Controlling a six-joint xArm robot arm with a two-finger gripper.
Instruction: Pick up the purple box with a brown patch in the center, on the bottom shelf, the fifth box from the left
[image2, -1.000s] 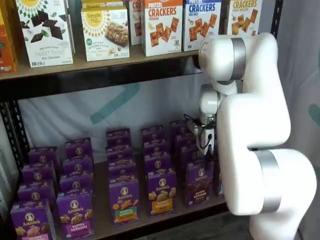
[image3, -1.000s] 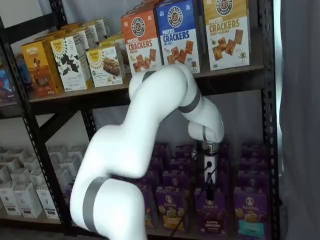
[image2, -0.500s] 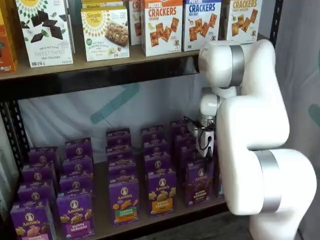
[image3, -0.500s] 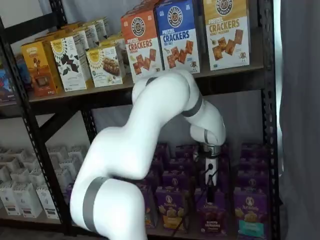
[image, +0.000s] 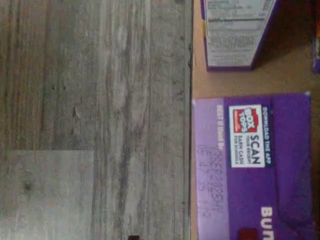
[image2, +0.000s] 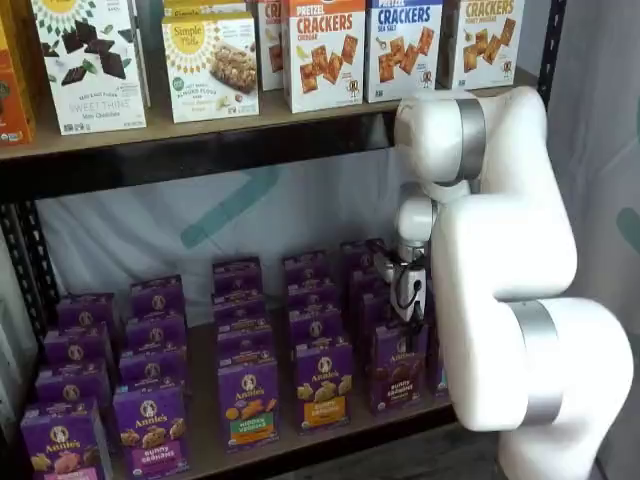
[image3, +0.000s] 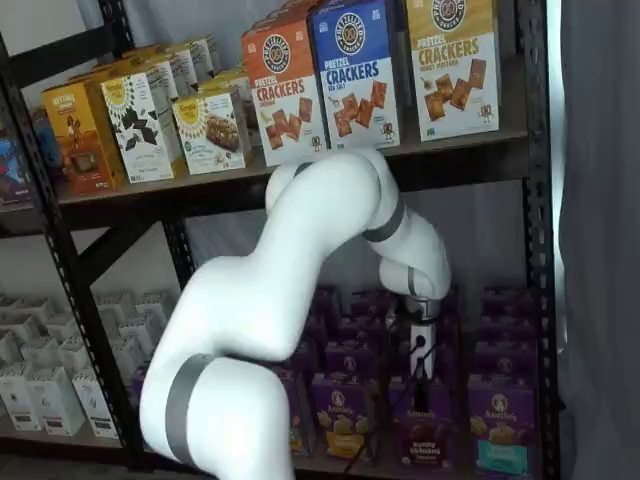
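The pincer (image3: 421, 378), spread wide and empty, hangs just above the purple box (image3: 421, 440) at the bottom shelf (image2: 300, 440) front edge. Approach step; next, lower squarely over its top.

Glossy white plastic arm (image2: 505, 250); tan wooden bottom shelf (image2: 210, 455).

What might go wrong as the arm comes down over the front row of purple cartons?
The purple box stands tight between neighbours, one with a yellow-orange panel, so a finger could catch the wrong carton. It also sits at the front edge of the bottom shelf; a nudge might tip it off. The pincer hangs directly over it, fingers unclear.
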